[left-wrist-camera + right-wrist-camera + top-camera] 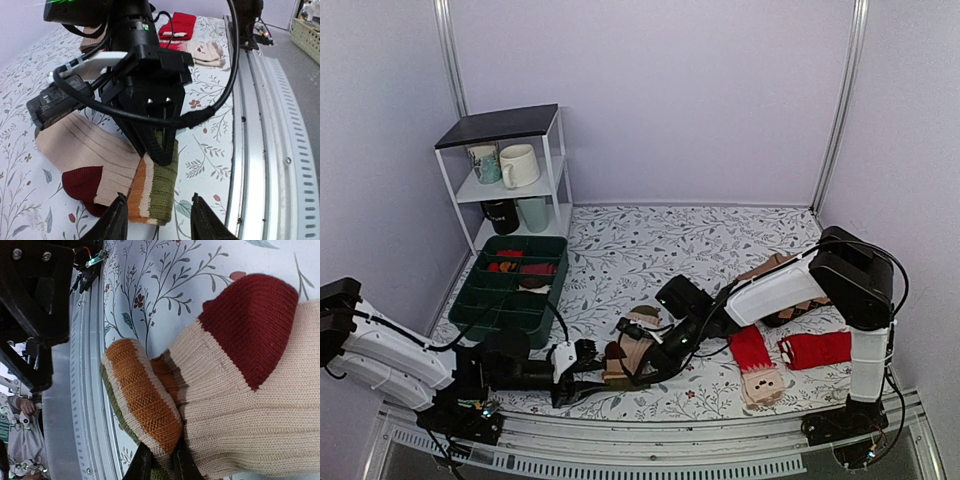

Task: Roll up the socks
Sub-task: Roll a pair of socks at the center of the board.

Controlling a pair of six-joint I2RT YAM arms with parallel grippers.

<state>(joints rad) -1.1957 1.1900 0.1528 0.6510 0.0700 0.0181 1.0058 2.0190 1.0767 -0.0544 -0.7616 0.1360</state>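
Observation:
A beige sock [634, 345] with a dark red heel and an orange and green cuff lies near the table's front edge. Its cuff end is folded over into a short roll [156, 192]. My right gripper [648, 366] is shut on that cuff; in the left wrist view its black fingers [162, 145] pinch the roll from above, and in the right wrist view they [161, 466] clamp the orange band [145, 395]. My left gripper [157, 222] is open, its fingertips [118, 220] straddling the roll low over the table without touching it.
A green bin [490, 300] with socks stands at the left, behind it a white shelf [505, 125] with mugs. Red socks [815, 350], a red and beige sock [757, 368] and a brown patterned sock [775, 270] lie at the right. The metal rail [260, 140] runs along the front edge.

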